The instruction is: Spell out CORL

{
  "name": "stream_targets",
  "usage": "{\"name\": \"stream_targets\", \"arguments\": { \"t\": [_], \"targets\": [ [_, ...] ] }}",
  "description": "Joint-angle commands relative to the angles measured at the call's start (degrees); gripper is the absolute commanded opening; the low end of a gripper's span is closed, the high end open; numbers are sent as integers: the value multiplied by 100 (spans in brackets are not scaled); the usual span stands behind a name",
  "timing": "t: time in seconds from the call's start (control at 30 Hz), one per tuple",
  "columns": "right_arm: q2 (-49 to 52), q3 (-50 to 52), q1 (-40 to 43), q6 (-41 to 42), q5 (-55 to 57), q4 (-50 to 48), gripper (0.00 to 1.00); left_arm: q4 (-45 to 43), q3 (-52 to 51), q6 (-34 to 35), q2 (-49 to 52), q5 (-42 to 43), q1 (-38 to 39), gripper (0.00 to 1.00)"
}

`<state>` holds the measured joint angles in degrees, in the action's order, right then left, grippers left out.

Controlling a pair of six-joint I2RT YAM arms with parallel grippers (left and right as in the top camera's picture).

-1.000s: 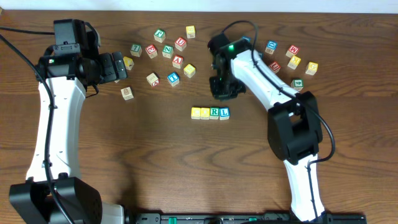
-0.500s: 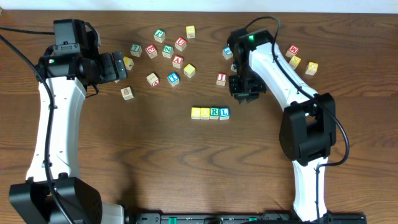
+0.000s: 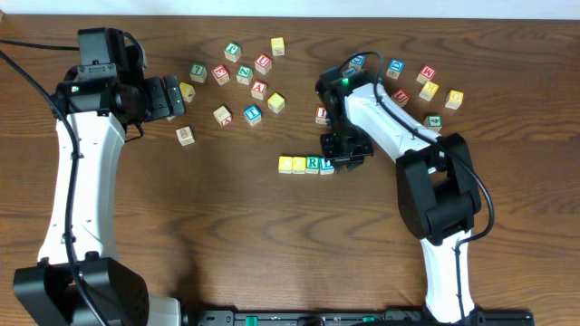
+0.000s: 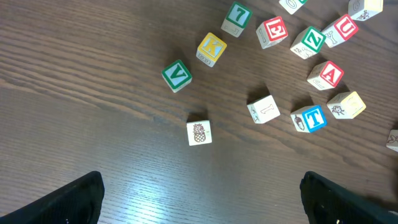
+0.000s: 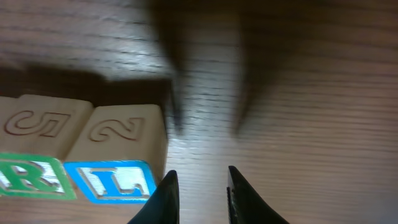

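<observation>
Wooden cubes forming the CORL row point(image 3: 306, 164) sit touching one another mid-surface point(image 3: 272, 235). The right hand point(image 5: 199, 198) hangs just beside the blue L cube point(image 5: 112, 180), its fingertips slightly parted and gripping nothing. The left hand point(image 3: 174, 98) is spread wide and empty near the scattered cubes point(image 3: 245, 77), well apart from the row.

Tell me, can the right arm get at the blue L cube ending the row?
Probably yes: the right gripper hangs just beside the L cube on its free side, jaws slightly apart and empty, only bare table between them.
</observation>
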<state>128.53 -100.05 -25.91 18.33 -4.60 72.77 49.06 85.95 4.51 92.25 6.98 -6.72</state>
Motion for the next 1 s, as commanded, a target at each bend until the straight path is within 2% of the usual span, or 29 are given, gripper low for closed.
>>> {"name": "stream_targets", "arguments": {
  "t": [0.0, 0.5, 0.77, 0.97],
  "targets": [
    [-131, 66, -107, 140, -96, -55, 21, -4, 50, 50, -90, -13, -22, 99],
    [-131, 74, -197, 140, -529, -841, 24, -2, 50, 50, -90, -13, -22, 99],
    [-157, 11, -168, -46, -520, -704, 22, -26, 50, 50, -90, -13, -22, 99],
    [-271, -538, -63, -203, -302, -350, 27, 28, 52, 55, -90, 17, -22, 98]
  ]
}}
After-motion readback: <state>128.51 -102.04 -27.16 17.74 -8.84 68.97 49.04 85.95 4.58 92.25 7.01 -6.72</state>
